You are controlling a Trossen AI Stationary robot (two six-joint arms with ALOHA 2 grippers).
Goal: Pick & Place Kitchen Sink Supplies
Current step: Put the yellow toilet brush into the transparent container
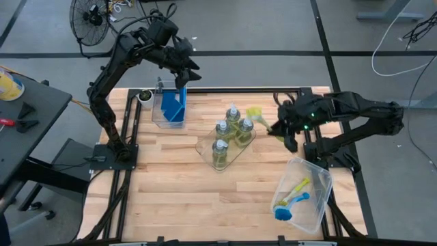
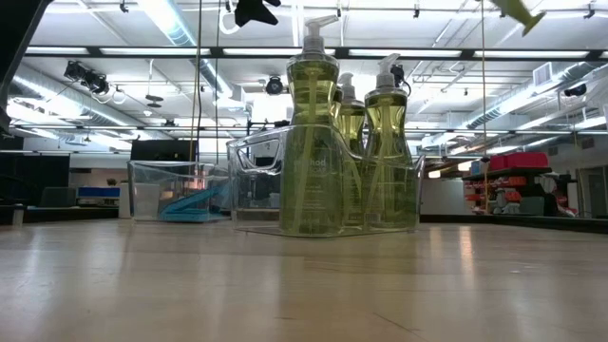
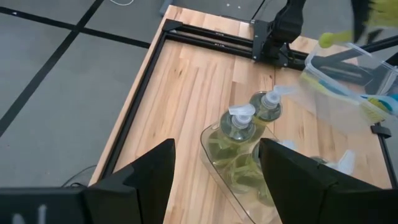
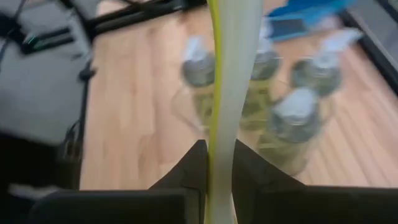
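- The right gripper (image 4: 217,163) has its fingers (image 4: 186,168) clamped on the slim handle of a yellow-green dish brush (image 4: 227,74), which runs straight out ahead of them.
- In the high view that brush (image 1: 255,114) hangs in the air, head pointing away from the fingers toward the four bottles (image 1: 229,133); it looks lifted for carrying.
- Behind these fingers, near the tabletop (image 1: 184,184) corner, a clear bin (image 1: 321,179) already holds a blue brush (image 1: 283,213) and another yellow-green brush (image 1: 299,185), the likely place for this one.
- The left gripper (image 3: 214,171) has its fingers (image 3: 149,174) wide apart and empty, poised above a clear bin of blue sponges (image 1: 172,106).
- Ahead of them, the bottles stand grouped in a clear bin (image 1: 205,145).
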